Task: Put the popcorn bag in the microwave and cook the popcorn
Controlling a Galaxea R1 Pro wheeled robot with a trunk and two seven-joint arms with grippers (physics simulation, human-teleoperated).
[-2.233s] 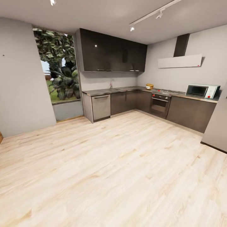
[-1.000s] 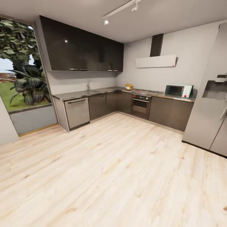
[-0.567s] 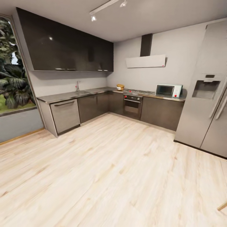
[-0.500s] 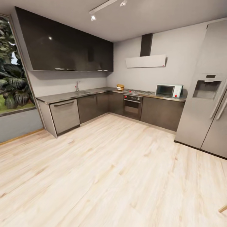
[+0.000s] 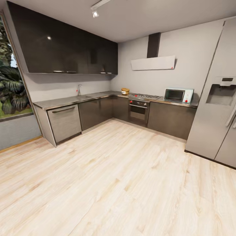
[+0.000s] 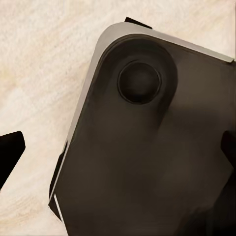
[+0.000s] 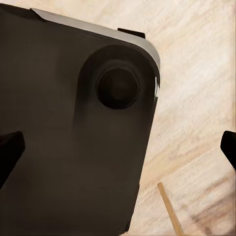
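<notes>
You've got the popcorn bag (image 5: 125,90) sitting on the far countertop (image 5: 98,95) left of the microwave (image 5: 178,95), and both grippers' fingers are spread wide above your base.

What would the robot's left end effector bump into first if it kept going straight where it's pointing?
Most likely the robot's own dark base, which sits right ahead of the left end effector between its wide-apart fingertips. The wooden floor shows past the base's edge. Depth is hard to judge.
</notes>
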